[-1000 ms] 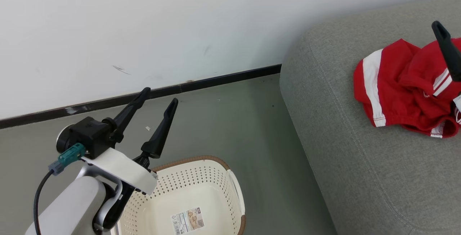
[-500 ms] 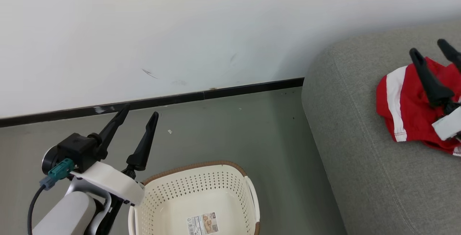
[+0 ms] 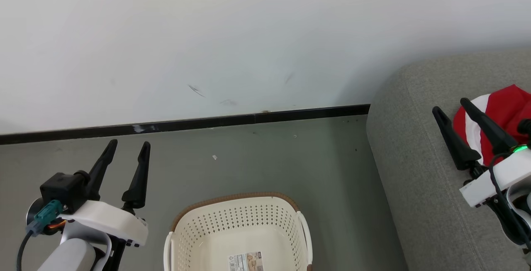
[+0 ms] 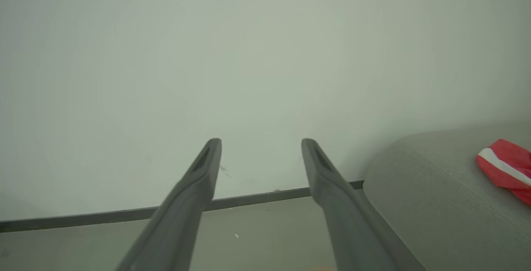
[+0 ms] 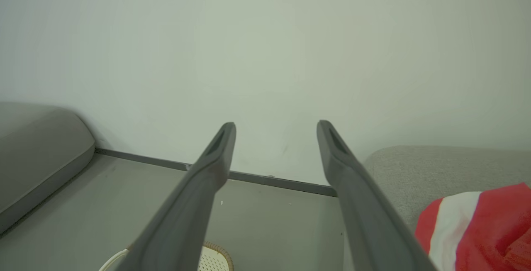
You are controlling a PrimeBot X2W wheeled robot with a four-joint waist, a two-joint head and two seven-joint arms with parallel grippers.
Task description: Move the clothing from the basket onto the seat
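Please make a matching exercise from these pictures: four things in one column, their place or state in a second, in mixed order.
1. oval cream-white perforated plastic basket
2. red garment with white stripes
3. large grey woven-fabric sofa
4. left gripper with two dark fingers

a. lies on the sofa
b. on the floor, sticker on its bottom
c. open, holding nothing
d. stands right of the basket, bearing the garment

Pairs: 1-b; 2-a; 3-d; 4-c
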